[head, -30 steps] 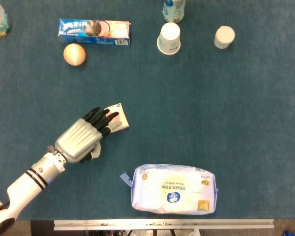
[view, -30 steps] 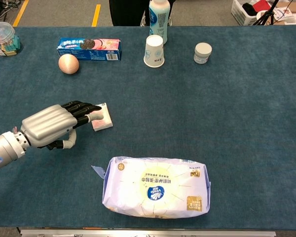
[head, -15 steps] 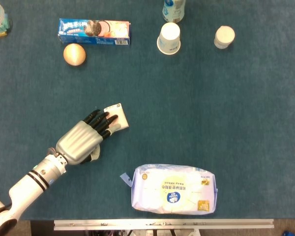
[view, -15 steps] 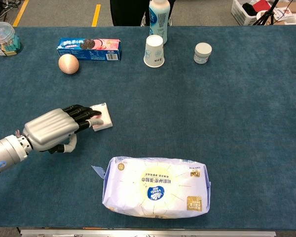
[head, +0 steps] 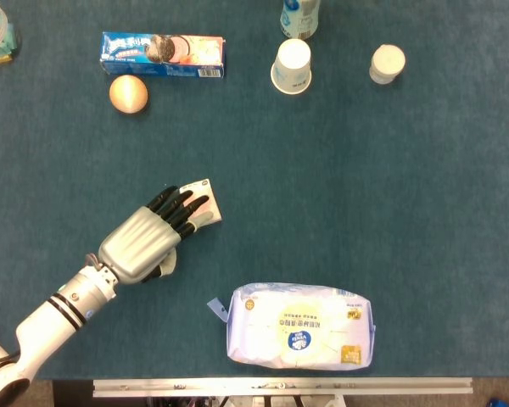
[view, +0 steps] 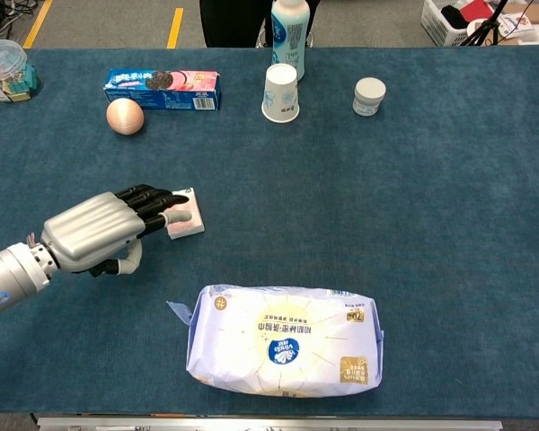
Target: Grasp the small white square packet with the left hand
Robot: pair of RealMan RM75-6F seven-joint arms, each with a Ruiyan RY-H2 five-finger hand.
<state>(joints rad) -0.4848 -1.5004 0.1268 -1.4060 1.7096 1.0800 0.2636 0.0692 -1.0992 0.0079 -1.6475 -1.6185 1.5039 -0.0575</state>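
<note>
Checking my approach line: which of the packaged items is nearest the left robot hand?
The small white square packet, under the left robot hand's fingertips. The blue cookie box and large wipes pack lie well apart.

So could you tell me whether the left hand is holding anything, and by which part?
Cannot tell: the left hand's fingers lie over the small white square packet on the table.

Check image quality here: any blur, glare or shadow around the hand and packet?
Head view: sharp, evenly lit, only a faint shadow under the left hand. Chest view: also sharp; the fingers cover part of the small white square packet; no glare, even on the glossy wipes pack.
</note>
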